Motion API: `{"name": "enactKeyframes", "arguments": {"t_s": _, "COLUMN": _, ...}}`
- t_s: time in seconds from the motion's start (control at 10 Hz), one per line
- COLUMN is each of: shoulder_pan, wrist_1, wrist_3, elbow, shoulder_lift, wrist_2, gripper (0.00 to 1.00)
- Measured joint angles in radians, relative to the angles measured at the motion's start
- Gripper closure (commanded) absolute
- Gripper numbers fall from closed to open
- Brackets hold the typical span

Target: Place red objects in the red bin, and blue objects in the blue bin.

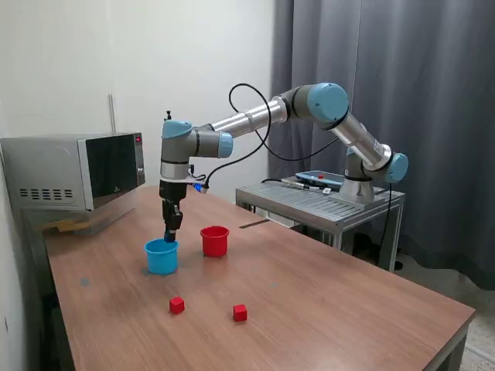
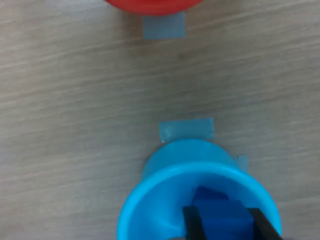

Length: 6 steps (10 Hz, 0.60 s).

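- The black two-finger gripper (image 2: 225, 225) pinches a small dark blue cube (image 2: 222, 212) just above the mouth of the round sky-blue plastic tub (image 2: 150, 200), apparently to drop it in.
- The round red plastic tub (image 1: 214, 241) stands just beside it.
- Two small bright red cubes (image 1: 177, 305) (image 1: 240, 312) wait on the wooden table (image 1: 325, 301), unsorted.

wooden table (image 1: 325, 301): two bins, two red cubes, microwave (image 1: 73, 171).
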Motion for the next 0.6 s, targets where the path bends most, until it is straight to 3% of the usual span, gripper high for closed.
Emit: {"name": "enactKeyframes", "arguments": {"t_s": 0.6, "shoulder_pan": 0.000, "wrist_1": -0.045, "wrist_3": -0.012, "elbow": 0.002, "shoulder_lift": 0.002, "wrist_2": 0.010, "gripper": 1.00}}
